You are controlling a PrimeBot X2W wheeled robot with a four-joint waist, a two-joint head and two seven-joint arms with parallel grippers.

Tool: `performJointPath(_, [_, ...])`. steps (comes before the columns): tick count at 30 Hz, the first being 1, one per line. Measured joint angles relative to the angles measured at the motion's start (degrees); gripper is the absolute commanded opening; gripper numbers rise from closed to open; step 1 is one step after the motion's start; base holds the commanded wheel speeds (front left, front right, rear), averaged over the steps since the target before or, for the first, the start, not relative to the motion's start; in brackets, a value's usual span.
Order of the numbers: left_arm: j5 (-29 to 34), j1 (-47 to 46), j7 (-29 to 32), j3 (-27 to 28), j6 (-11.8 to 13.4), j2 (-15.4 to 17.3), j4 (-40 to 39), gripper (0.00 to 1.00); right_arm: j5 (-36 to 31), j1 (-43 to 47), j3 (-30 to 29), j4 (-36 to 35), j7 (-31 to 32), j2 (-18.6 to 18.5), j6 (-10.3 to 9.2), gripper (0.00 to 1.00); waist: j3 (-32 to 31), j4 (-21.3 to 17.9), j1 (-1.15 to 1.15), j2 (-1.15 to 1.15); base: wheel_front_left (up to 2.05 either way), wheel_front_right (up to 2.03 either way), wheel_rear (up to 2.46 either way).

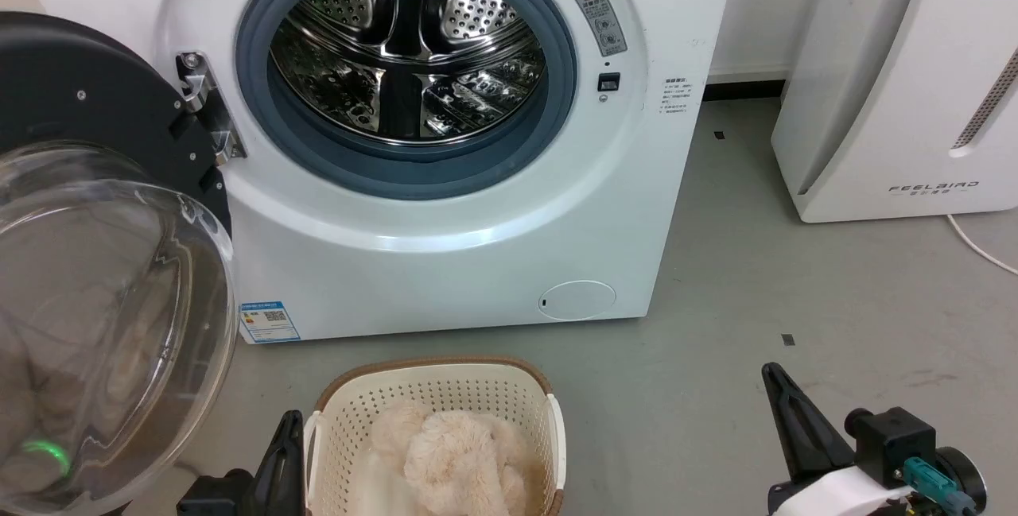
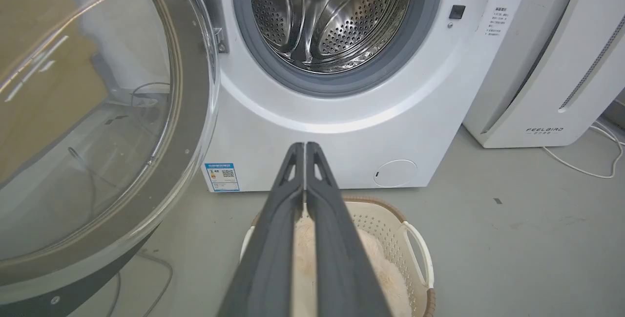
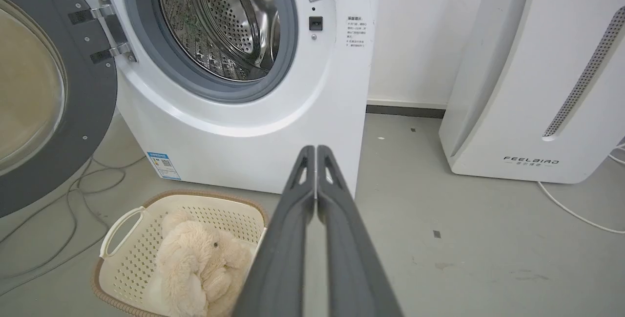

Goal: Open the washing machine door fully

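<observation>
A white front-loading washing machine [image 1: 445, 261] stands on a grey floor [image 1: 755, 277]. Its round mouth is uncovered, so the steel perforated drum [image 1: 406, 55] and the grey rubber gasket [image 1: 413, 170] around it are in plain sight.

The washing machine door [image 1: 95, 102] hangs from a metal hinge [image 1: 203, 102] on the robot's left of the opening. It stands swung wide, well clear of the mouth. Its dark inner rim and clear bulging glass bowl face out into the room.

The left end effector [image 2: 304, 148] and the right end effector [image 3: 316, 151] are low and near the robot, well apart from the door and the machine. On each, the two long dark fingers are pressed together at the tips and grip nothing.

A cream perforated laundry basket [image 1: 433, 362] sits on the floor just in front of the machine, between the two arms, with a pale fluffy plush toy [image 1: 461, 452] inside. A tall white appliance [image 1: 899, 87] stands to the robot's right.

Judging by this, the task looks finished or very nearly so: nothing blocks the drum and the door is far from its latch. Whether the hinge has any travel left cannot be told. If it does, a light push further outward would be all that remains.
</observation>
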Motion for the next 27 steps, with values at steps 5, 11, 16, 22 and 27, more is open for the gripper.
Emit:
performJointPath(5, [0.27,-0.01,0.46,0.33,-0.24,-0.30,0.00,0.00,-0.01,0.00,-0.02,-0.01,0.16,0.00,0.00,0.00,-0.01,0.17,0.00,0.00,0.00,0.00,0.00])
performJointPath(11, [1.14,-0.04,0.74,0.71,-0.80,-0.64,-0.02,0.00,-0.11,-0.01,-0.07,-0.07,0.23,0.00,0.00,0.00,-0.02,0.36,0.00,0.00,0.00,0.00,0.00])
performJointPath(16, [1.65,-0.20,1.16,1.04,-1.00,-0.91,-0.05,0.00,-0.18,-0.01,-0.14,-0.22,0.67,-0.01,0.00,0.00,-0.03,0.52,0.00,0.00,0.00,0.00,0.00])
performJointPath(22, [2.34,-0.47,1.71,1.44,-1.49,-1.51,-0.12,0.00,-0.20,-0.03,-0.23,-0.38,0.74,-0.01,0.00,0.00,-0.03,0.71,0.00,0.00,0.00,0.00,0.00])
performJointPath(27, [3.07,-1.21,2.13,1.86,-1.79,-1.92,-0.20,0.00,-0.30,-0.06,-0.32,-0.62,0.99,-0.01,0.00,0.00,-0.04,0.87,0.00,0.00,0.00,0.00,0.00])
